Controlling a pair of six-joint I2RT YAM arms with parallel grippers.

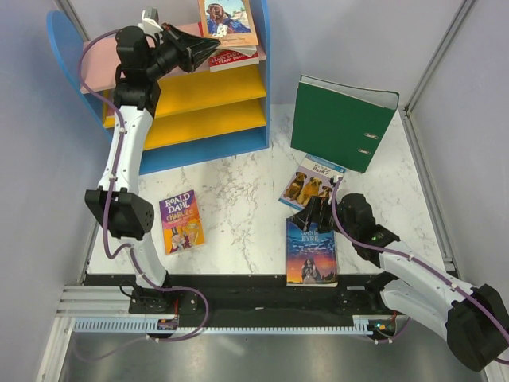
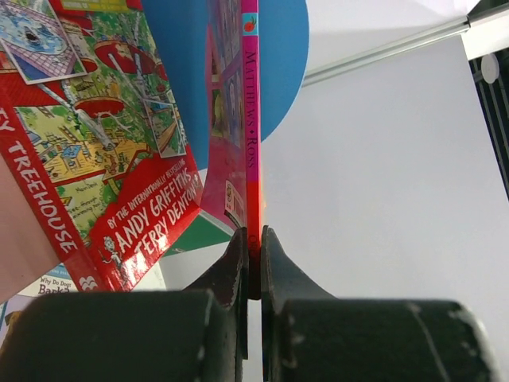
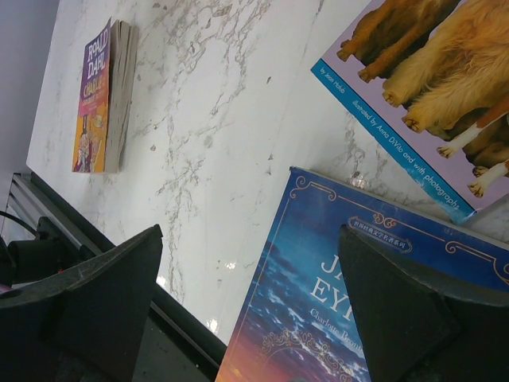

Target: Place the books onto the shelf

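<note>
The left gripper (image 2: 254, 239) is clamped tight on the thin edge of Othello (image 1: 227, 20), upright over the pink top of the shelf (image 1: 211, 119), just beside the red Treehouse book (image 1: 232, 57). The right gripper (image 1: 316, 213) hangs spread wide above Jane Eyre (image 1: 311, 253), which lies flat at the near edge of the marble table (image 1: 238, 183). It looks light, floppy and glossy, so I'd pinch the edge that seems to overhang. Grey walls stand close on both sides.
</note>
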